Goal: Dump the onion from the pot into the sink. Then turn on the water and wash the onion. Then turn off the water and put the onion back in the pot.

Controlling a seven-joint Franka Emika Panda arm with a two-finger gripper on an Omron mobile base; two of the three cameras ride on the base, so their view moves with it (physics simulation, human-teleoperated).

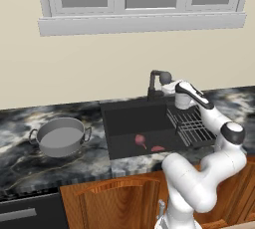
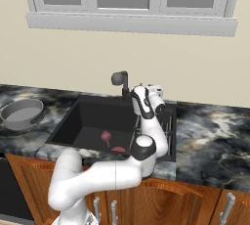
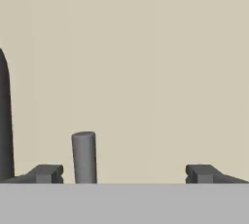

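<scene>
Onion (image 1: 140, 140) is lying on the floor of the sink (image 1: 119, 118), toward the front wall, stem tip pointing roughly down and toward the front; a flatter pink-red sliver (image 1: 158, 148) is lying just beside it, nearer the wire rack (image 1: 191, 126). Pot (image 1: 61, 136) is sitting upright on the tabletop (image 1: 30, 168), well apart from the basin on its far side from the arm, inside showing pale and bare. So the dump looks done and the water step appears to be the one in hand. Tap (image 1: 160, 82) is rising at the back rim of the sink, round head overhanging the basin. End effector (image 3: 124, 173) is reaching in at tap height beside the tap body, over the back corner above the rack; fingers (image 3: 46, 173) are standing spread about as wide as they go, nothing between them. In the hand view a short upright grey lever (image 3: 84, 157) is standing just inside one finger, well off the midline of the gap, with the dark tap column (image 3: 4, 121) outside that same finger and bare wall beyond. Key relation: the lever's long axis is running crosswise to the fingers, and it is sitting close to one tip, not centred. Judging the coming move as a sideways nudge or a small lateral shift to meet the lever. Onion is lying well below and forward of the end effector, toward the basin front.
</scene>
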